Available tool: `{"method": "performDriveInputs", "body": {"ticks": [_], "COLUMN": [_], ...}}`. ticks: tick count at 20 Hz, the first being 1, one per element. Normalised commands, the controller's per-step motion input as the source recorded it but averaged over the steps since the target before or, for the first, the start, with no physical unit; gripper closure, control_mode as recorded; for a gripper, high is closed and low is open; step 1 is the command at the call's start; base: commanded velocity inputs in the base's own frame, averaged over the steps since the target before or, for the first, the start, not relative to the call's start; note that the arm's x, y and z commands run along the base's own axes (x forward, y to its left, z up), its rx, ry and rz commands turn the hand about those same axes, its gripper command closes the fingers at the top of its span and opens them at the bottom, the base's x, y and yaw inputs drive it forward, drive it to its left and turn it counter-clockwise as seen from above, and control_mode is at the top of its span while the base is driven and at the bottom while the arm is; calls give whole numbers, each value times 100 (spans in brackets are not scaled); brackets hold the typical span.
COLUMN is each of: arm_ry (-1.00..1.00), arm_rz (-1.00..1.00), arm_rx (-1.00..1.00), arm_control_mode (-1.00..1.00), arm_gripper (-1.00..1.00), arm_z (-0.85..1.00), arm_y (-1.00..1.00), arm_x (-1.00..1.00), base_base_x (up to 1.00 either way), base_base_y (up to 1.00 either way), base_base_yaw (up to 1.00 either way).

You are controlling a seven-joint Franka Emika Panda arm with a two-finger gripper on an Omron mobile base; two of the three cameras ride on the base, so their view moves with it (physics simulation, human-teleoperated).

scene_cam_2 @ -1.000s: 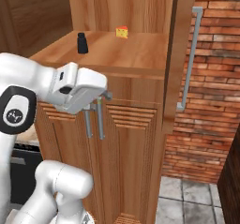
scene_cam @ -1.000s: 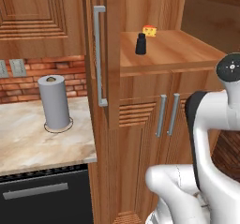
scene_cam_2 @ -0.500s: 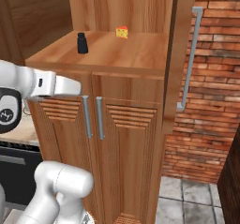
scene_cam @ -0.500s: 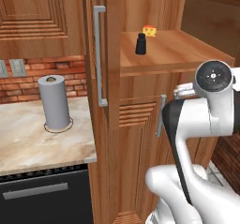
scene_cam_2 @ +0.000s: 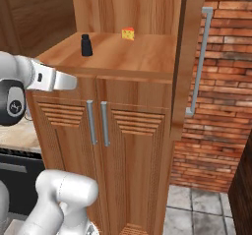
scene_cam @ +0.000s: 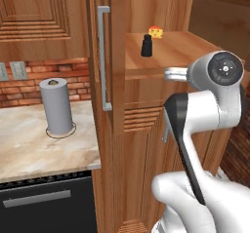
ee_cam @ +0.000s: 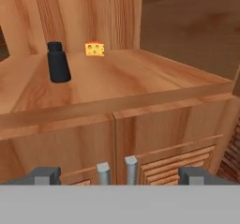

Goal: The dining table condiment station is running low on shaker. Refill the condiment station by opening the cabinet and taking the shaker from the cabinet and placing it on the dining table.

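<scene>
Here, in the hand view, your two dark fingers (ee_cam: pixel 44 175) sit at the bottom edge, spread as wide as they go, and hold nothing. Going left to right: above and slightly right of your left finger, well apart from it, the shaker (ee_cam: pixel 58 63) stands upright on the open cabinet's shelf (ee_cam: pixel 140 80). It is small, black and roughly cylindrical, with a narrower top. Just right of it and further back, near the rear wall, lies a yellow cheese wedge (ee_cam: pixel 94 48); the two are near each other but not touching. Between your fingers, low down, the tops of the two grey handles (ee_cam: pixel 115 166) of the lower doors rise. The shelf's front lip runs across above both fingers.

In the left base view the shaker (scene_cam: pixel 146 46) shows on the same shelf beside the open upper door (scene_cam: pixel 116 56); in the right base view it (scene_cam_2: pixel 86 45) stands left of the cheese.

The shaker looks light, rigid and smooth, so it may slip or tip over if nudged. You would best grip it around the wider lower body, with one finger on each side. Keep the grip level and clear of the cheese.
</scene>
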Motion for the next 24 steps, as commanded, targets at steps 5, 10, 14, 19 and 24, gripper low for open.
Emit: {"method": "performDriveInputs", "body": {"ticks": [5, 10, 14, 19, 24], "arm_ry": [-6, -1, 0, -6, -14], "arm_rz": [2, 0, -1, 9, 24], "arm_rx": [10, 1, 0, 0, 0], "arm_control_mode": [-100, -100, -100, -100, -100], "arm_gripper": [-100, -100, -100, -100, -100], "arm_z": [25, 0, 0, 0, 0], "arm_y": [0, 4, 2, 0, 2], "arm_x": [31, 37, 17, 7, 31], "base_base_x": [0, 0, 0, 0, 0], "base_base_y": [0, 0, 0, 0, 0], "base_base_yaw": [0, 0, 0, 0, 0]}}
